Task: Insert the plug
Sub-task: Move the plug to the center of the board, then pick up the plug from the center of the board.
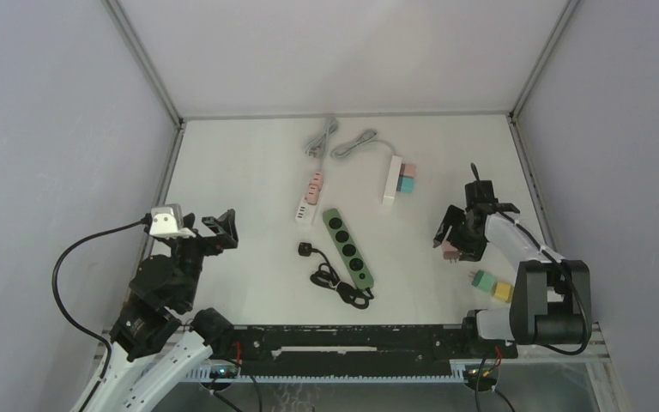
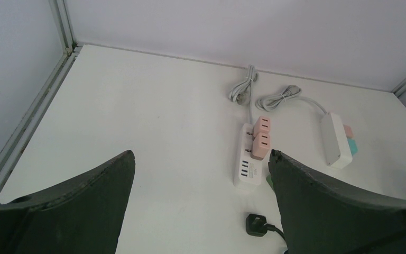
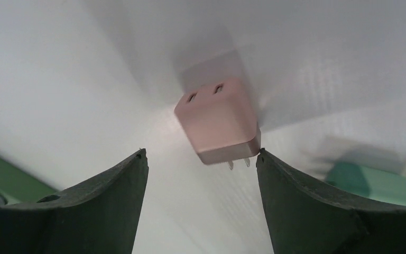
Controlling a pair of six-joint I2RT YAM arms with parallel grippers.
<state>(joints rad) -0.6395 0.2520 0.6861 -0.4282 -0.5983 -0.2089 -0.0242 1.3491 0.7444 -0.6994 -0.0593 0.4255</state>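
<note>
One pink plug (image 3: 219, 121) lies on the bench (image 3: 58, 79) just right of centre in the wrist view, prongs toward the lower edge, straddled by our released right end effector (image 3: 201, 153), far nearer than the equally released left end effector (image 2: 201, 156).

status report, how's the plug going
Left gripper open, empty. Right gripper open, straddling pink plug lying on table, not inserted. Nothing between it and green power strip.

Left arm (image 1: 159, 290): sat folded at near left, wrist raised; left fingers (image 2: 84, 203) stood fully apart, gripping nothing. Right arm (image 1: 515, 238): reached forward, wrist tipped downward; right fingers (image 3: 306, 206) stood parted, clamping nothing.
</note>
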